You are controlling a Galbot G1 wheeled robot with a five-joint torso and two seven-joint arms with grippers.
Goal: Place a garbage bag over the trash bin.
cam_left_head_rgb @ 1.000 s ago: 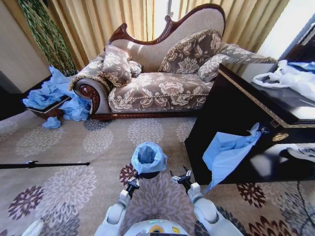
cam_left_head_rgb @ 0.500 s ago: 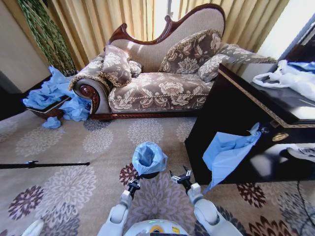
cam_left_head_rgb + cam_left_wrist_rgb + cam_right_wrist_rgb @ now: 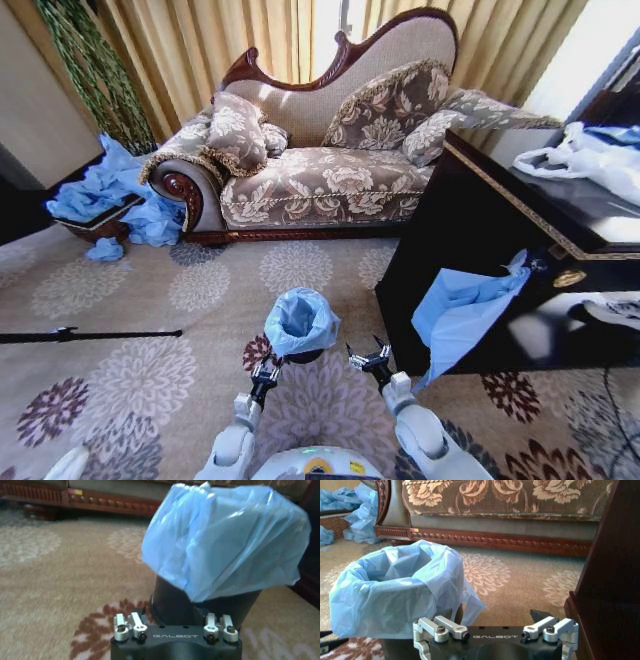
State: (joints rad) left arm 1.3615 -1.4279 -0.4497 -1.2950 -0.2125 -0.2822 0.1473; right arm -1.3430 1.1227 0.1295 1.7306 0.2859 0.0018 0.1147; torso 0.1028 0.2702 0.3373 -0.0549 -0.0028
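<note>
Here the trash bin (image 3: 302, 354) stands on the flower-patterned carpet (image 3: 150, 380), just in front of the robot and nearer than the floral sofa (image 3: 320, 180). The garbage bag (image 3: 301, 321), a crinkly light-blue one, is draped over its mouth and folded down around the rim; in the left wrist view the bag (image 3: 225, 540) covers the upper part while the bin's black wall (image 3: 200, 605) shows bare below it. In the right wrist view the bag (image 3: 395, 588) is pushed down into the bin's opening, with a loose flap hanging off one side.

The left gripper (image 3: 264, 371) is low at the bin's near left, right beside its base. Its jaws stand wide apart and hold nothing, and the bin's lower wall lies in line with the gap between them. The right gripper (image 3: 371, 358) is at the bin's near right, a little apart from it, also wide open and empty.

To the right stands a dark cabinet (image 3: 470, 250) with another blue bag (image 3: 455, 315) hanging from its front and a white plastic bag (image 3: 585, 160) on its top. At the far left, a heap of blue bags (image 3: 100, 195) spills from a brown woven basket (image 3: 95, 228) beside the sofa.
</note>
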